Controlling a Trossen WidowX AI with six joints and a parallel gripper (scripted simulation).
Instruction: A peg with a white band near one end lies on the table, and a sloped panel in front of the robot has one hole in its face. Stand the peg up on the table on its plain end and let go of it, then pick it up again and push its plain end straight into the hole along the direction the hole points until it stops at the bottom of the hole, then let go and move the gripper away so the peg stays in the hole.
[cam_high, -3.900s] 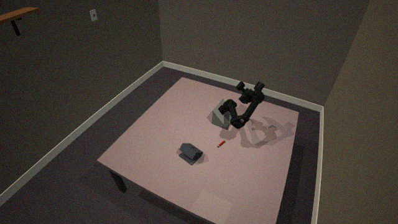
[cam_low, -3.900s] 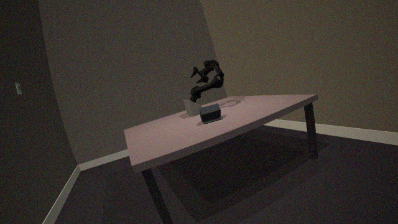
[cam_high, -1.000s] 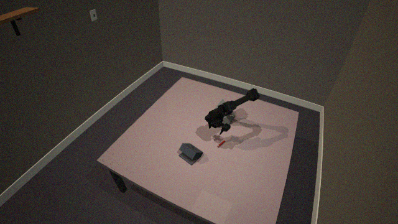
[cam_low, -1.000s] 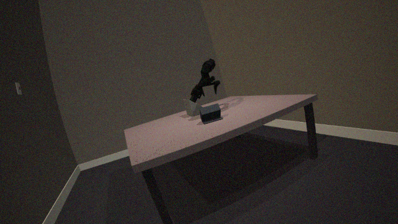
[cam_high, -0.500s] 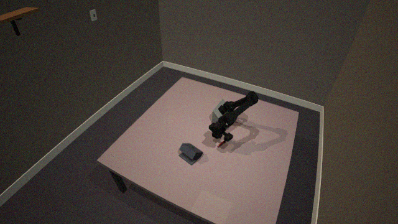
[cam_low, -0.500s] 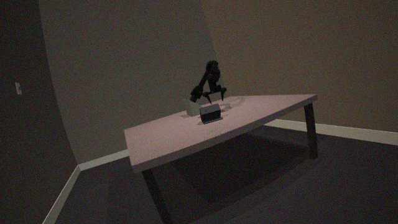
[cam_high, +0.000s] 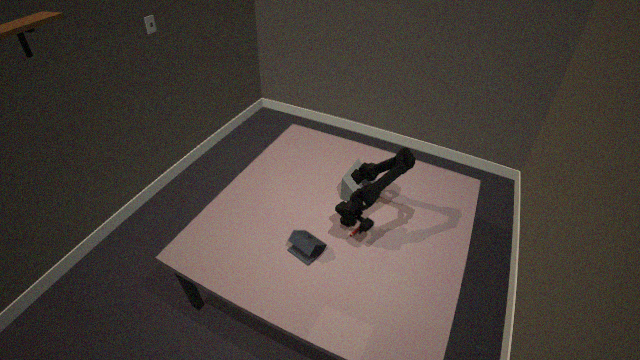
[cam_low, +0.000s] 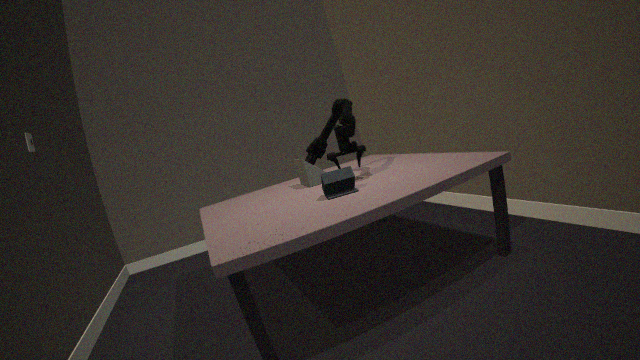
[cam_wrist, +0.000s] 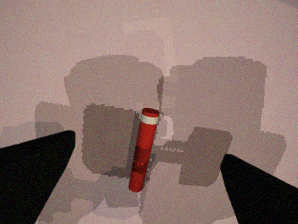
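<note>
A red peg (cam_high: 354, 231) (cam_wrist: 145, 136) with a white band near one end lies on its side on the pink table (cam_high: 240, 210) (cam_low: 260, 225). In the wrist view the banded end is at the top and the plain end at the bottom. My gripper (cam_high: 357, 225) (cam_low: 349, 166) (cam_wrist: 152, 151) is open and empty, pointing down above the peg, with one finger to each side of it in the wrist view. The dark grey sloped panel (cam_high: 306, 244) (cam_low: 338, 183) stands apart from the peg. Its hole cannot be made out, and the peg cannot be seen in the exterior view.
A light grey block (cam_high: 348, 184) (cam_low: 310, 175) stands at the arm's base, farther back than the sloped panel in the top view. The arm's shadows fall on the table around the peg. A wooden shelf (cam_high: 30, 22) is on the wall, well away from the arm.
</note>
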